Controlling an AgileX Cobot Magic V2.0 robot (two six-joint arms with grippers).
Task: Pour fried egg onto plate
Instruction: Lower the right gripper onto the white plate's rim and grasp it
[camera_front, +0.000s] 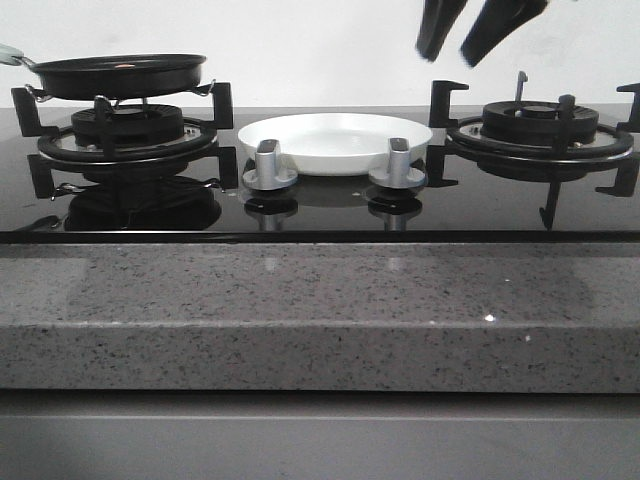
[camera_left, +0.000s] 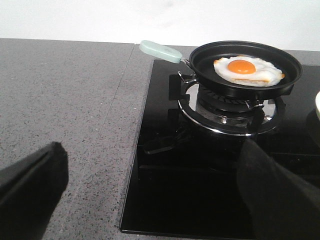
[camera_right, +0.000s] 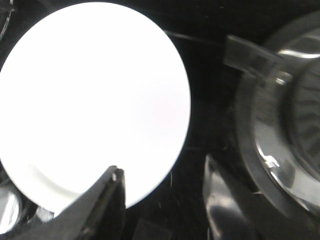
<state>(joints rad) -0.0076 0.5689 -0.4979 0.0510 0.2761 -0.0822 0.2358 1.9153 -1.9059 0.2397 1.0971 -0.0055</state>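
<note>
- Fried egg (camera_left: 248, 71) sits flat in black frying pan (camera_left: 245, 70), yolk up, roughly mid-pan, white edge near pan wall on far side.
- Pan rests on left burner (camera_front: 125, 135) grate; pale green handle (camera_left: 160, 51) sticks out over grey countertop (camera_left: 65, 100).
- Plate (camera_front: 335, 142) on black glass hob betw. the 2 burners, just behind 2 silver knobs (camera_front: 269, 165); nothing on it.
- Plate & pan apart, not touching.
- Right gripper (camera_front: 480, 30) hangs in air above/right of plate, near right burner (camera_front: 540, 125); fingers part open, holding nothing.
- Right wrist view: plate blown out white, fingertips over its rim & hob; blurry, so height above plate hard to judge.
- Left gripper (camera_left: 150, 195) well above hob edge/countertop, well short of pan; fingers wide apart, nothing betw. them.
- Left gripper not seen in front view.
</note>
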